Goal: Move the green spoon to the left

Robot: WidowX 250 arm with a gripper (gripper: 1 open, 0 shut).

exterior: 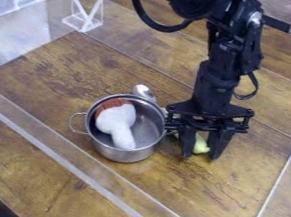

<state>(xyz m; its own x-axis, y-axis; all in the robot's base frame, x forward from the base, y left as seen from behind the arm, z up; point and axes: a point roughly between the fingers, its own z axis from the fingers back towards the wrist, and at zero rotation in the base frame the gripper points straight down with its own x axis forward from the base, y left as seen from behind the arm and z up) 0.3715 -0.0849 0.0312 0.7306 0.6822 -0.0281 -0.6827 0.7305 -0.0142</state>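
Note:
The green spoon lies on the wooden table just right of the silver pot; only a short piece of its yellow-green handle shows. My gripper points straight down over it, with the black fingers pressed in on either side of the handle, down at the table top. A small shiny piece behind the pot's rim may be the spoon's bowl; the part between is hidden by the pot and my fingers.
The pot holds a white and red item and stands right beside my gripper on its left. A clear raised rim borders the table at the front and left. A clear stand sits at the back left.

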